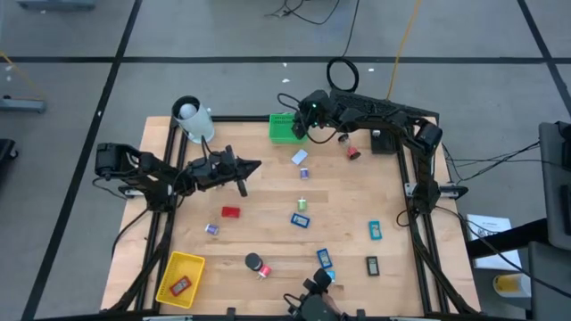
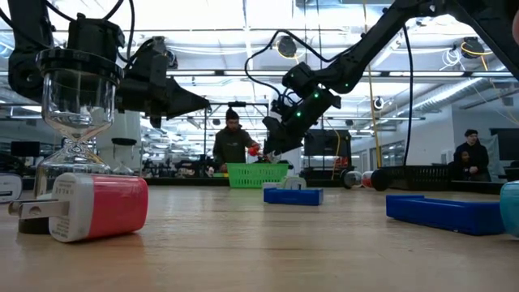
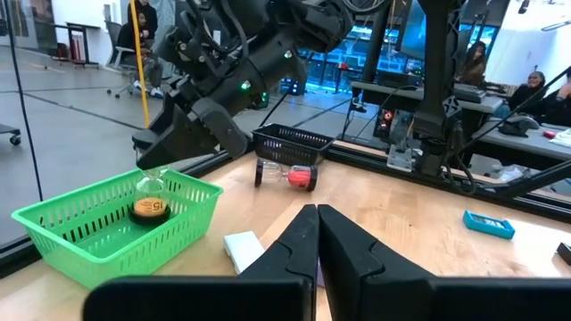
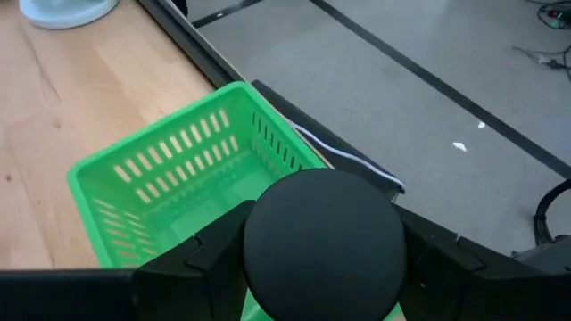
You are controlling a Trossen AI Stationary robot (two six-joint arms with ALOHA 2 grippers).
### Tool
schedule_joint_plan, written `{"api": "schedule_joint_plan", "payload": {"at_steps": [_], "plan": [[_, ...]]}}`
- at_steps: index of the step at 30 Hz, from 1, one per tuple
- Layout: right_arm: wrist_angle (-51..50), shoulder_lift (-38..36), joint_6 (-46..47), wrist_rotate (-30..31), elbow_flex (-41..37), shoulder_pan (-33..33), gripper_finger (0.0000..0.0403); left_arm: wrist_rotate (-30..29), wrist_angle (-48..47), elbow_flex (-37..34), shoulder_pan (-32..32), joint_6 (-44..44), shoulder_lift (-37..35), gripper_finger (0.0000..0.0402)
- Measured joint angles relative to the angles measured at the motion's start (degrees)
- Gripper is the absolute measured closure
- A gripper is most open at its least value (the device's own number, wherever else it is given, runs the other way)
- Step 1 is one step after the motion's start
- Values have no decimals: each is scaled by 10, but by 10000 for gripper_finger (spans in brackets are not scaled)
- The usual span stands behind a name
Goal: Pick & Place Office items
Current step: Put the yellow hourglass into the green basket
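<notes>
Office items lie scattered over the surface; one clear sand timer with black ends is gripped in the right pincer above the green basket at the far edge; the left pincer hangs clenched and empty over the middle. Let go off-centre, the timer could strike the rim and roll off the surface.

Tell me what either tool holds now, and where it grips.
Right tool holds a clear sand timer with black ends by its sides, over the green basket. Left tool is shut, empty.
</notes>
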Motion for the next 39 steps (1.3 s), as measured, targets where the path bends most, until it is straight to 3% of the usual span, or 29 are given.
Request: {"api": "schedule_joint_plan", "payload": {"at_steps": [31, 39], "plan": [[-14, 3, 4, 1, 0, -2, 188, 0, 0, 0, 0, 3, 0, 385], [-14, 3, 4, 14, 0, -2, 158, 1, 0, 0, -1, 3, 0, 391]]}}
